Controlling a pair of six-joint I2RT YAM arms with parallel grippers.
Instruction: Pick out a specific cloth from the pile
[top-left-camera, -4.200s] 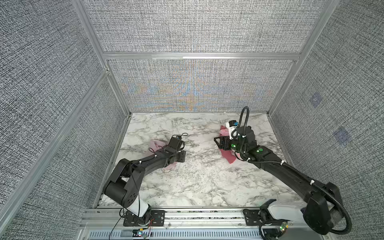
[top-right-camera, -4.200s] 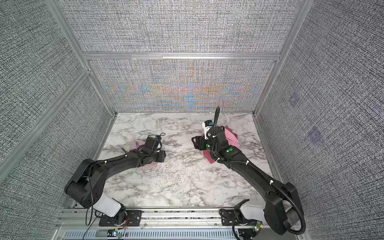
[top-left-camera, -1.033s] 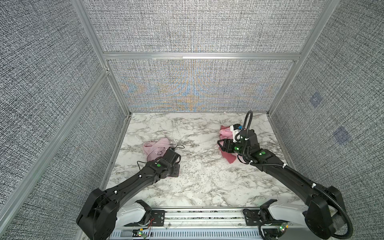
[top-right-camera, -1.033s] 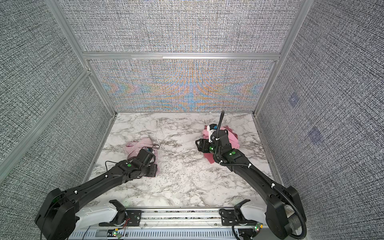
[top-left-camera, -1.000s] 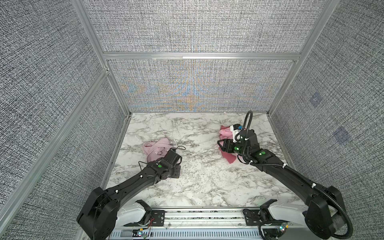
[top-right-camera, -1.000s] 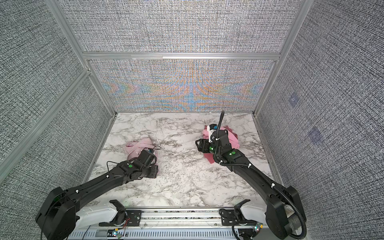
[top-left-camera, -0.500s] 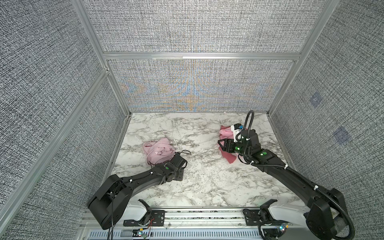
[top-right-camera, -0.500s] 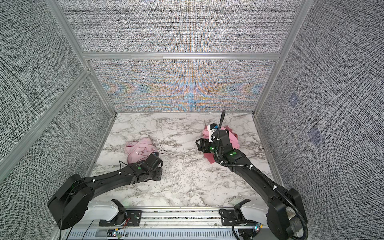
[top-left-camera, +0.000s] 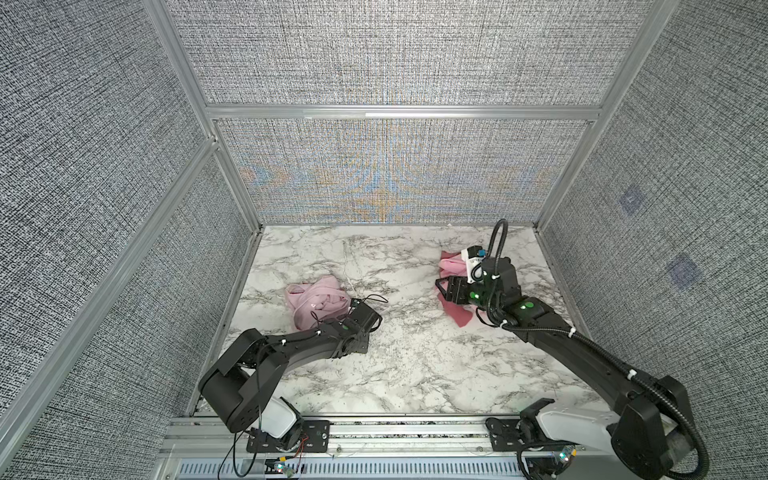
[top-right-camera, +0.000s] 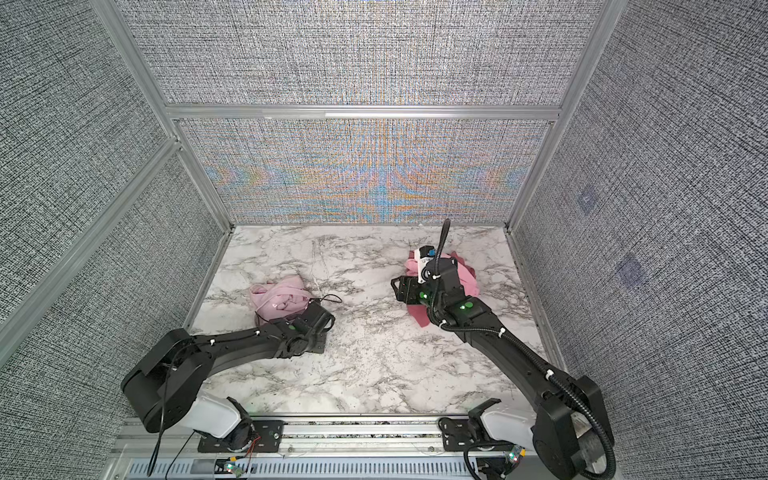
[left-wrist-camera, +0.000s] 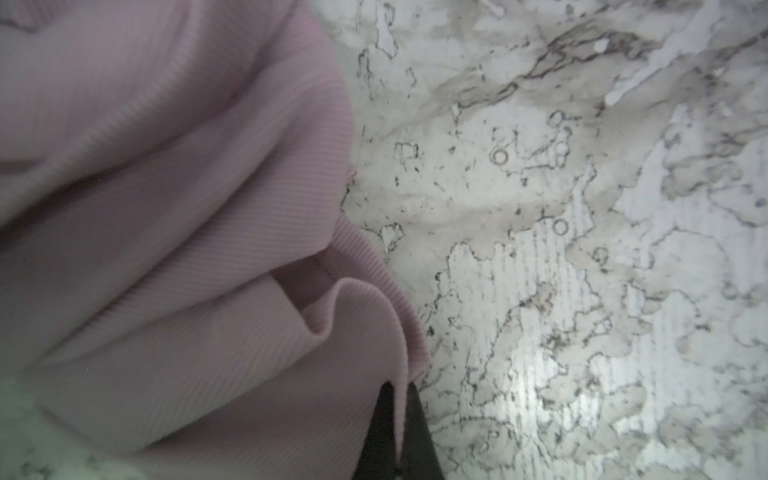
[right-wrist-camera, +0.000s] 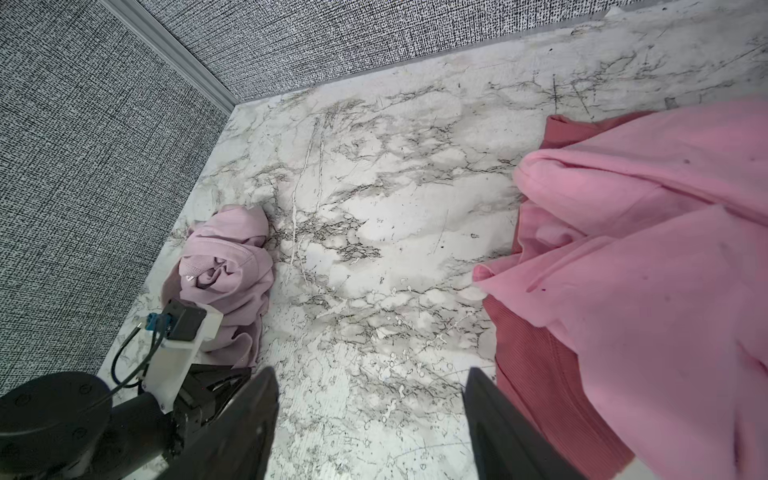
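The cloth (top-left-camera: 316, 297) (top-right-camera: 277, 300) is a crumpled pale mauve-pink heap on the left of the marble table. My left gripper (left-wrist-camera: 399, 387) is shut on a folded hem at the cloth's (left-wrist-camera: 166, 216) edge, with a thin strip of fabric pinched between the two black fingers. In both top views that gripper (top-left-camera: 348, 312) (top-right-camera: 306, 311) sits at the heap's near right side. The pile (top-left-camera: 451, 266) (top-right-camera: 465, 272) lies at the back right, bright pink cloth (right-wrist-camera: 644, 257) over dark rose-red cloth (right-wrist-camera: 540, 370). My right gripper (right-wrist-camera: 370, 376) (top-left-camera: 445, 289) stands open over bare marble just left of the pile, holding nothing.
Grey woven walls with aluminium frames (top-left-camera: 232, 183) close in the table on three sides. A metal rail (top-left-camera: 374, 432) with both arm bases runs along the front edge. Bare marble (top-left-camera: 407, 345) lies between the two arms.
The left arm's base link swung forward and its gripper moved toward the front to the cloth's near edge, then shut on the hem. The right arm has stayed still.
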